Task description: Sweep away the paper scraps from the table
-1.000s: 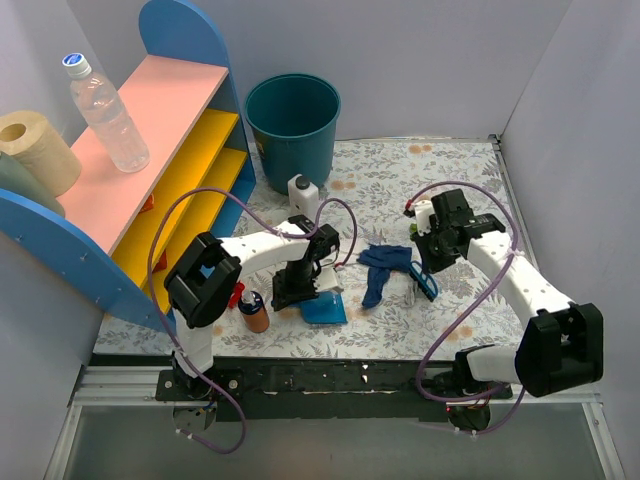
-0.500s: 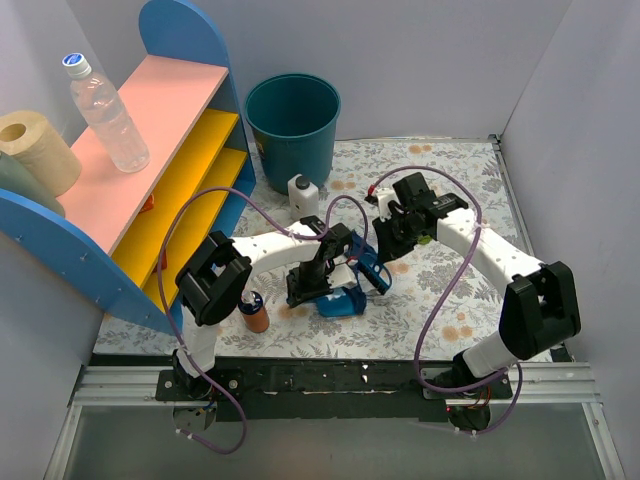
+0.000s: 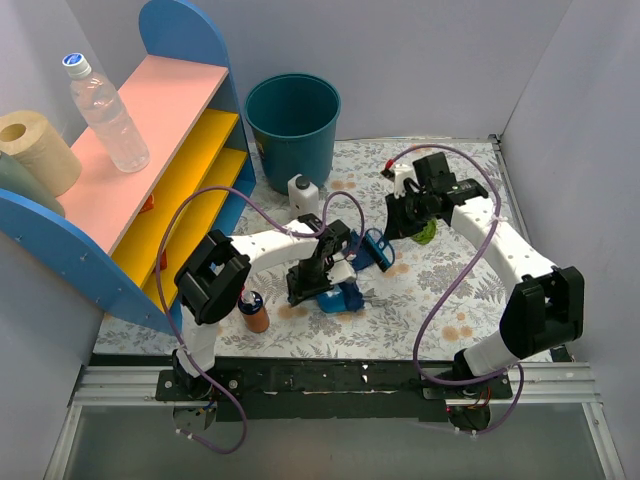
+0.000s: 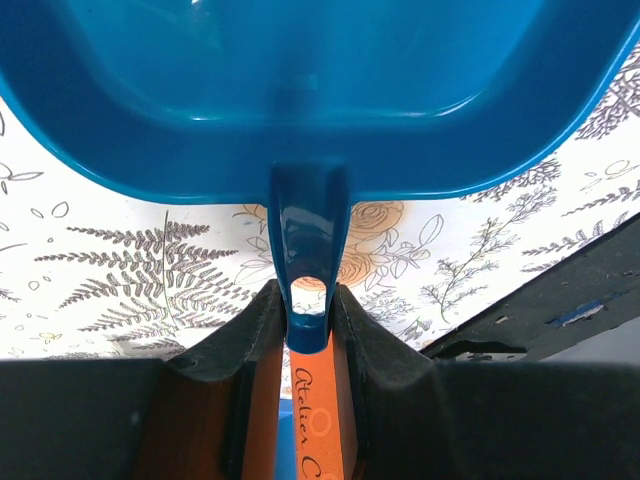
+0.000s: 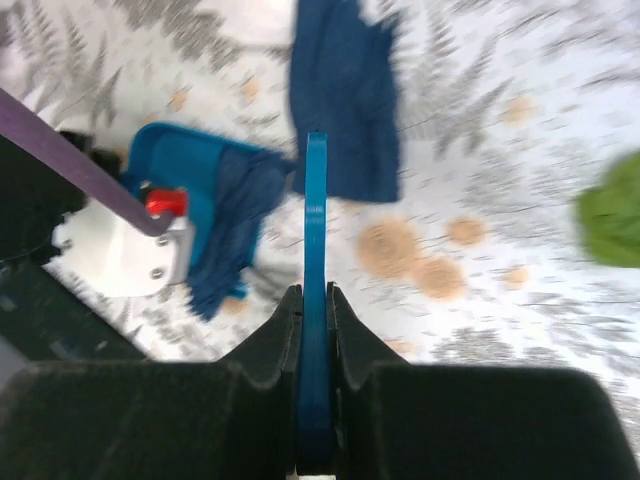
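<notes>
My left gripper [image 3: 318, 268] is shut on the handle [image 4: 308, 230] of the blue dustpan [image 3: 342, 299], which lies flat on the table [image 3: 450, 290]. The pan also fills the top of the left wrist view [image 4: 300, 90]. My right gripper [image 3: 402, 216] is shut on the blue hand brush [image 3: 378, 250], with its head [image 5: 345, 110] just right of the pan. A dark blue paper scrap [image 5: 235, 230] lies in the pan [image 5: 180, 170]. A green scrap [image 3: 425, 232] sits on the table right of the brush and shows blurred in the right wrist view [image 5: 610, 205].
A teal bin [image 3: 292, 125] stands at the back. The pink-and-yellow shelf [image 3: 170, 150] is on the left with a water bottle [image 3: 105, 105] and a paper roll [image 3: 35, 150]. A white bottle [image 3: 303, 193] and a brown bottle [image 3: 255, 312] stand near the left arm.
The right gripper swept the brush left, pushing the dark blue scrap into the dustpan, then drew back to the right. The dustpan shifted slightly right.
</notes>
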### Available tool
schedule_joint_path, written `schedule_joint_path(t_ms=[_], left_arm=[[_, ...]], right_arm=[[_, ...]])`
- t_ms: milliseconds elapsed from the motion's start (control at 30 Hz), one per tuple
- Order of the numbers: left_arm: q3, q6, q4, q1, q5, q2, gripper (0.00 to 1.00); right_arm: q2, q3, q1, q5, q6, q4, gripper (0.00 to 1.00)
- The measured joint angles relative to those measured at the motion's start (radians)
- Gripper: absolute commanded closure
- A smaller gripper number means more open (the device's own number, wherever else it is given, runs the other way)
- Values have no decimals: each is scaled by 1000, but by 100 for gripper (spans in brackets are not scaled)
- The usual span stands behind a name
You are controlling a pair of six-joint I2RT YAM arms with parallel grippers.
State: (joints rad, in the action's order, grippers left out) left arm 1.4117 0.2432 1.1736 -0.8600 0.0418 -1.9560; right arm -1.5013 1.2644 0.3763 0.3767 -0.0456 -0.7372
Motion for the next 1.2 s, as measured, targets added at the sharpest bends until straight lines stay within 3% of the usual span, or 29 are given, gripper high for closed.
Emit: schedule_joint_path(t_ms=[200, 500, 700, 1200], left_arm=[[2, 14, 41, 43, -1, 1, 100], [2, 80, 79, 108, -48, 21, 100], [2, 106, 79, 167, -113, 21, 100], [134, 111, 89, 205, -165, -111, 100]], right_arm=[[-24, 132, -22, -198, -84, 38, 99], [-229, 207, -2, -374, -169, 93, 99], [-349, 249, 56, -393, -179, 93, 99], [-372, 271, 207, -249, -145, 105, 99]])
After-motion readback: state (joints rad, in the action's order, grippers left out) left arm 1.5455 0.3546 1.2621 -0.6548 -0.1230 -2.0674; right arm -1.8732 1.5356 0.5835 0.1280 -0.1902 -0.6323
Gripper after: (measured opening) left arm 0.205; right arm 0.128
